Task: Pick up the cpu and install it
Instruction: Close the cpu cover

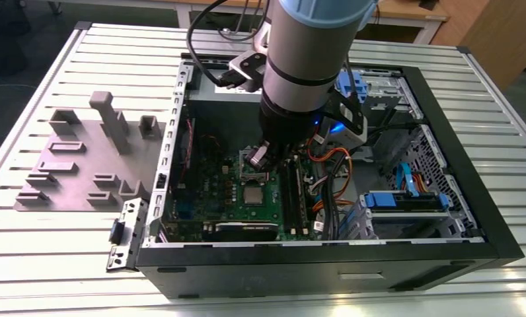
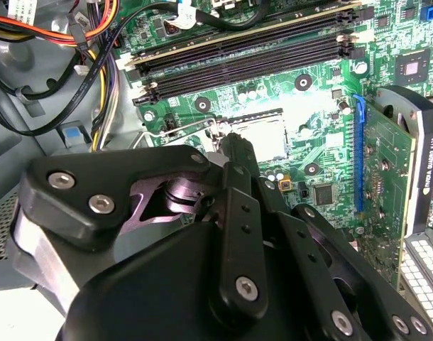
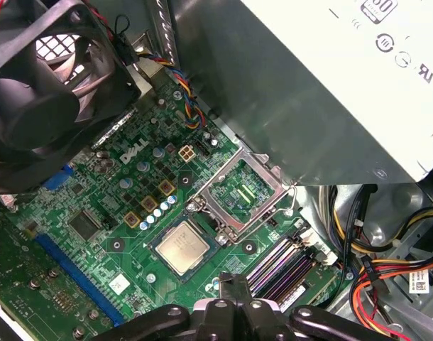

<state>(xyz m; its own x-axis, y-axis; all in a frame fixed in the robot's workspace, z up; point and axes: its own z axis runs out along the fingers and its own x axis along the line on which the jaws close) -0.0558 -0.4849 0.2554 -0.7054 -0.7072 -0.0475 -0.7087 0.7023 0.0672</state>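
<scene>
An open computer case (image 1: 439, 198) lay on its side on a slatted metal table (image 1: 60, 264), and it serves here as the landmark. In the exterior view, to the case's left on the table sat a grey fixture block (image 1: 78, 165) with upright pegs and slots. Inside the case, a green motherboard (image 1: 236, 198) covered the floor of the left half. The cpu (image 1: 255, 195), a small square chip with a silver top, lay flat in its socket near the middle of the motherboard. In the first wrist view the cpu (image 3: 182, 246) sat seated in the socket with the silver socket frame (image 3: 239, 192) swung open just beside it, hinged along one edge. A black fan (image 3: 39, 85) stood at the case wall near the socket, and a large grey power supply box (image 3: 309, 85) filled the case end beyond the frame.

The robot arm (image 1: 312, 59) reached down into the middle of the case. Its gripper (image 1: 261, 158) hung just above the socket area, apart from the cpu and carrying nothing. Its fingers were closed. In the second wrist view the black gripper body (image 2: 223, 284) loomed over the motherboard beside the memory slots (image 2: 252, 50). Toward the case's right, bundled cables (image 1: 334, 165) and blue drive bays (image 1: 404, 201) sat.
</scene>
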